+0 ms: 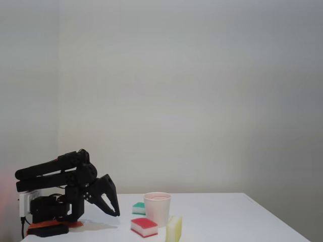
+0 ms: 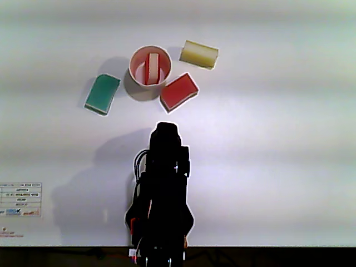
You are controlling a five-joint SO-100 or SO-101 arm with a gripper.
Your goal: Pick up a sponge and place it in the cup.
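On the white table (image 2: 267, 183), items as follows.

Cup (image 2: 135, 60): white, rolled rim, upright. In the other view it stands near the far edge, between the green-topped sponge and the red-topped one. In the fixed view (image 1: 157, 207) it rises taller than the sponges around it.

Sponge in the cup (image 2: 152, 68): stands on edge inside, its red layer and white base showing from above; in the fixed view a pinkish tint shows at the cup's mouth.

Red-topped sponge (image 2: 179, 92): lies flat on the table just beside the cup, lower right of it in the other view, set at an angle. In the fixed view (image 1: 144, 226) it sits in front of the cup, red layer up, white base below.

Green-topped sponge (image 2: 102, 94): flat, left of the cup in the other view; behind and left of it in the fixed view (image 1: 139, 208).

Pale yellow sponge (image 2: 199, 54): upper right of the cup in the other view; standing on edge in the fixed view (image 1: 173, 229).

Arm (image 1: 55, 171): black, folded low over its base at the left of the fixed view.

Gripper (image 1: 114, 212): points down toward the table, well apart from the cup, holding nothing; fingers drawn together.
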